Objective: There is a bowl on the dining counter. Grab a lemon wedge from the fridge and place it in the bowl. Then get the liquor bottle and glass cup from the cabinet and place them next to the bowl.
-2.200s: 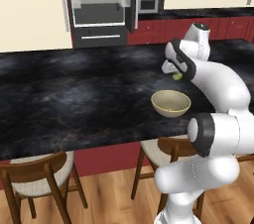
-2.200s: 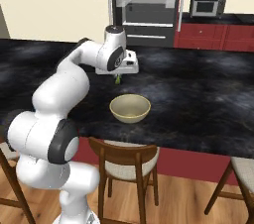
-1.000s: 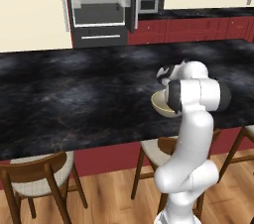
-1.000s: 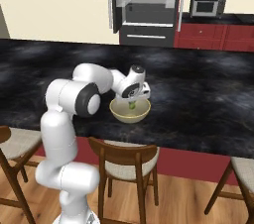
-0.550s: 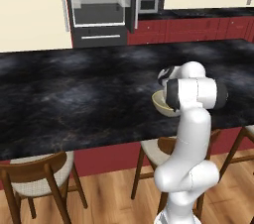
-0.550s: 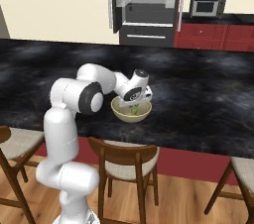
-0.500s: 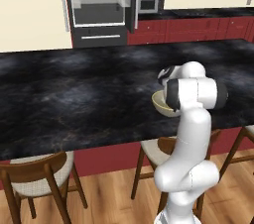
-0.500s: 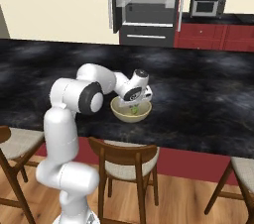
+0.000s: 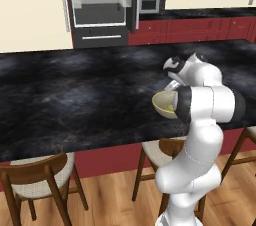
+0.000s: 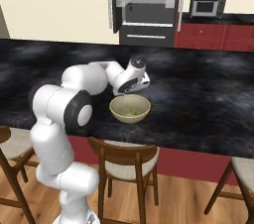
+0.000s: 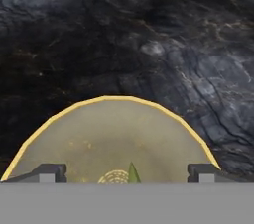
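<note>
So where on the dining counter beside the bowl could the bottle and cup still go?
The dining counter is bare to the right of the bowl and behind it toward the fridge. The crowded spot is the bowl itself: the lemon wedge lies inside and the open pincer hangs over it.

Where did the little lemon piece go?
The lemon wedge lies inside the bowl on the dining counter, just below the open gripper.

A glossy white arm (image 10: 64,114) of rounded, bulbous segments with dark grey joint caps fills the lower left of the right base view, ending in a white hand with a black round cap.
</note>
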Robot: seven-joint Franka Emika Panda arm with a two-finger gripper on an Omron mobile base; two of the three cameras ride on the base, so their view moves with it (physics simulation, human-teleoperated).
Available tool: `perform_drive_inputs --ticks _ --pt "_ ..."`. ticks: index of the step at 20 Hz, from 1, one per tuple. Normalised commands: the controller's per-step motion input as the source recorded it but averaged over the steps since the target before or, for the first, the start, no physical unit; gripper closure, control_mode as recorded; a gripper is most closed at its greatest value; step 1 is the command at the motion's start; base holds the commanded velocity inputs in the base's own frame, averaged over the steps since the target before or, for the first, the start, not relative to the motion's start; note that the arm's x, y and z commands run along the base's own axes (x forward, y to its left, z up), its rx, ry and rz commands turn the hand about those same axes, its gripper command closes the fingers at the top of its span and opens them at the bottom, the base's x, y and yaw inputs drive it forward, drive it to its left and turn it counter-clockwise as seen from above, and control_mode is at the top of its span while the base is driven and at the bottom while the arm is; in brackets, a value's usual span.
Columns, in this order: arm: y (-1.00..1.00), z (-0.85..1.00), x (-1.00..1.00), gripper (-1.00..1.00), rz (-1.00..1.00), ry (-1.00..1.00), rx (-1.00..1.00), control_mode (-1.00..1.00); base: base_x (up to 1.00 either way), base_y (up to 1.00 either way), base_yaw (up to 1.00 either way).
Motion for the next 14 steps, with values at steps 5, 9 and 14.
perform_drive_inputs --ticks 5,9,14 --pt "0.32 1.00 -0.25 -1.00 0.00 -0.02 0.00 -1.00 0.00 0.00 0.00" --pt "0.19 1.00 -0.33 -1.00 -0.08 0.02 0.00 -1.00 0.00 0.00 0.00" --pt "0.06 0.93 -0.64 -1.00 -0.19 0.11 0.00 -1.00 0.00 0.00 0.00"
